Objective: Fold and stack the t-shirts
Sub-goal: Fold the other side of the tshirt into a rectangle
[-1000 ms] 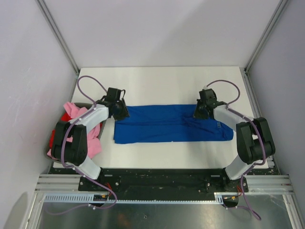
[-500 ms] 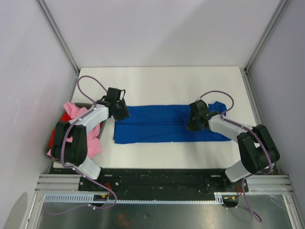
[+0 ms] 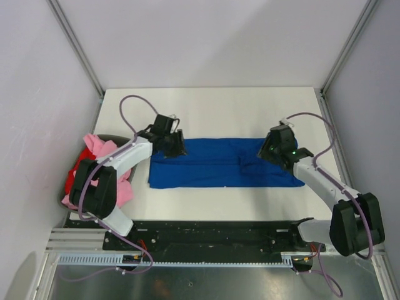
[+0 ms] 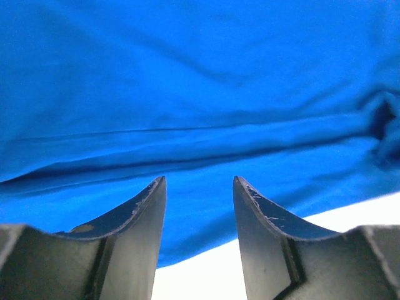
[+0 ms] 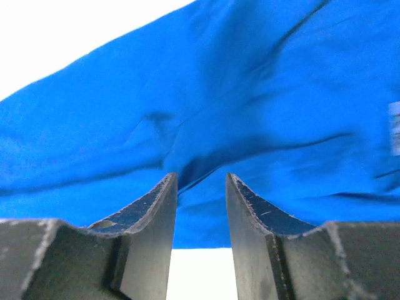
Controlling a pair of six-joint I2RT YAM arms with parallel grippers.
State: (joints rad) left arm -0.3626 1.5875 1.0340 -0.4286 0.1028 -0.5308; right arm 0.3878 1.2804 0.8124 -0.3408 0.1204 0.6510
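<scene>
The blue t-shirt [image 3: 219, 165] is a plain royal blue, broken only by a small blurred white patch [image 5: 394, 128] in the right wrist view, and it is set against a white table [image 3: 212, 109]. At the left edge are a light pink t-shirt [image 3: 100, 149] and a red t-shirt [image 3: 76, 170], both unpatterned. The left arm [image 3: 128, 155] and right arm [image 3: 319, 181] are white with black joints, and their cables [image 3: 125, 109] are lilac.

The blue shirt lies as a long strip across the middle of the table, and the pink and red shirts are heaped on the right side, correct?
Wrong side. The top view shows the pink shirt and red shirt heaped on the left side. The blue shirt does lie as a long strip across the middle of the table.
</scene>
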